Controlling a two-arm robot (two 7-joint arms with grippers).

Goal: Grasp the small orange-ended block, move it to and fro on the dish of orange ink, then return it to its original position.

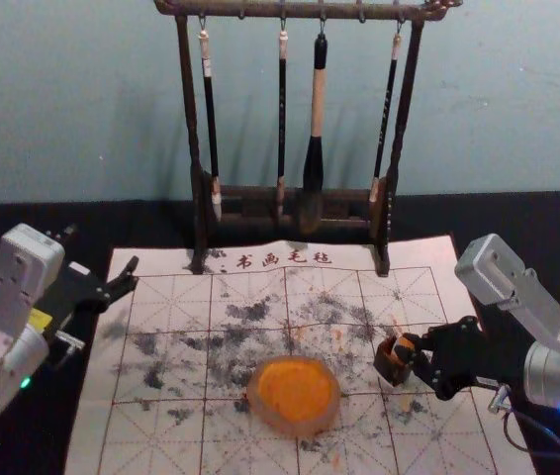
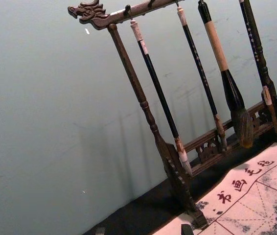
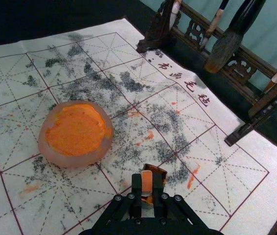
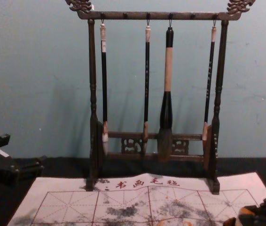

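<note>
Block (image 3: 147, 184), likely light, stiff and slick where inked, is sitting at the brown box (image 1: 386, 367) (how deep, I can't tell); right tool (image 3: 147, 179) is pinching its sides, sensibly, fingers narrowly parted; left tool (image 1: 102, 249) is hanging open beside the mat (image 1: 173, 447).

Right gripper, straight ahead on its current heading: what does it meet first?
Probably the small brown box, just beyond the block that the right gripper holds; whether there's a gap is unclear.
</note>
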